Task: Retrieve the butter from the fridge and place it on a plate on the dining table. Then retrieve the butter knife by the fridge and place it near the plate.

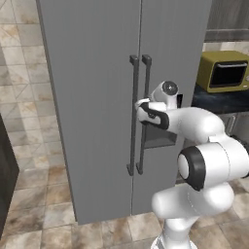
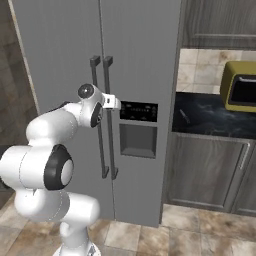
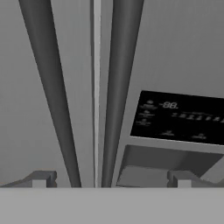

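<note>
The tall grey fridge (image 1: 97, 97) (image 2: 60, 50) stands with both doors shut, so the butter is hidden. My gripper (image 3: 111, 179) is open and close in front of the door seam, at mid height of the handles. Its fingertips (image 3: 41, 178) stand wide apart, and in the hand view the left bar handle (image 3: 52, 87) and the right bar handle (image 3: 120, 87) rise between them. The hand (image 1: 146, 109) (image 2: 111, 102) sits just short of the handles. A thin dark butter knife (image 2: 184, 116) lies on the black counter right of the fridge. The plate and dining table are out of view.
The black display panel (image 2: 138, 111) and dispenser recess (image 2: 138, 140) are on the right door. A yellow toaster oven (image 1: 223, 72) (image 2: 240, 92) sits on the black counter (image 2: 210, 125) over grey-brown cabinets (image 2: 210, 170). A dark unit (image 1: 7, 170) borders the tiled floor at left.
</note>
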